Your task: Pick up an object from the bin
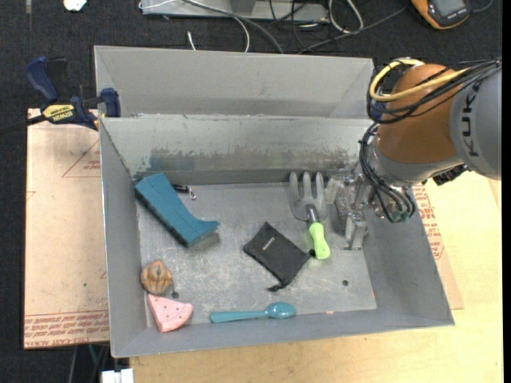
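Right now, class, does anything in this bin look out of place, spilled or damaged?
Nothing stands out. The teal boot, black pouch, green-handled fork, teal spoon, pink wedge and brown lump lie loose on the bin floor, none visibly broken. The gripper hangs beside the fork.

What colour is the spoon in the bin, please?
Light blue; the spoon shows in the camera view.

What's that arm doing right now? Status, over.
Gripper low, bin's right side. Green-handled fork lies beside it. Black pouch past the fork.
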